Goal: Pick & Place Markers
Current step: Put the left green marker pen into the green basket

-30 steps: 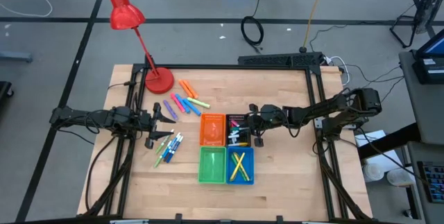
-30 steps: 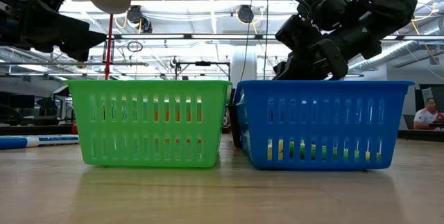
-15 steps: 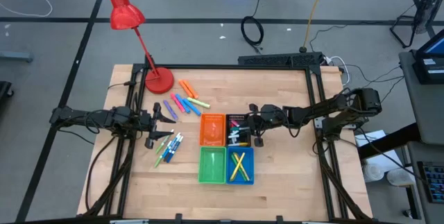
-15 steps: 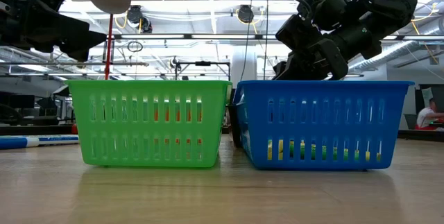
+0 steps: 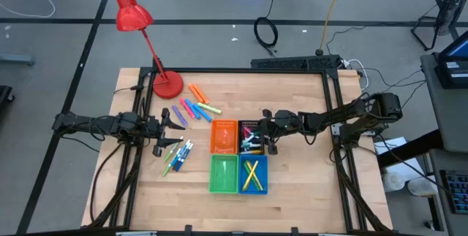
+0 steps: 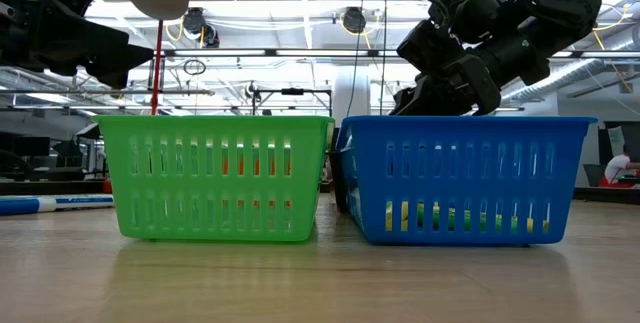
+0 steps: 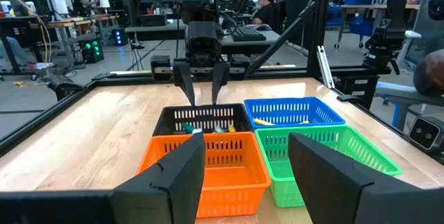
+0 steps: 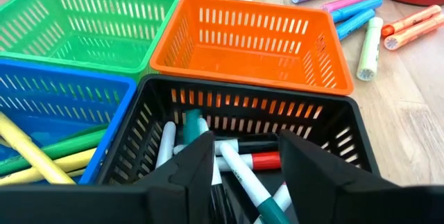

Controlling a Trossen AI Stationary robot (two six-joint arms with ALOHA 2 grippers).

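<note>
Markers (image 8: 239, 156) with white barrels and teal or red caps lie heaped in the black bin (image 8: 331, 128), seen most clearly in the right wrist view, where a white one with a teal tip (image 8: 245, 173) lies between the right gripper's two dark fingers. Those fingers stand parted, but whether they touch that marker cannot be told. The same view shows yellow and green markers (image 8: 28, 153) in the blue bin (image 8: 62, 85), while the orange bin (image 8: 257, 40) and green bin (image 8: 83, 16) show only bare mesh.

From above, the right gripper (image 5: 256, 139) sits over the black bin, and loose markers lie in two groups on the wooden table (image 5: 307, 185): coloured ones (image 5: 196, 107) near the red lamp (image 5: 139, 24), and white and green ones (image 5: 177, 155) just left of the bins. The left gripper (image 5: 162, 123) hovers between these groups, its fingers spread wide, holding nothing.

Only the left wrist view shows the right gripper from the front, its two fingers pointing down into the black bin, spread apart. People at desks show in the room behind it.

At table height, the green and blue bins hide the other two; yellow shows through the blue bin's slots, and the right arm hangs above its rim.
</note>
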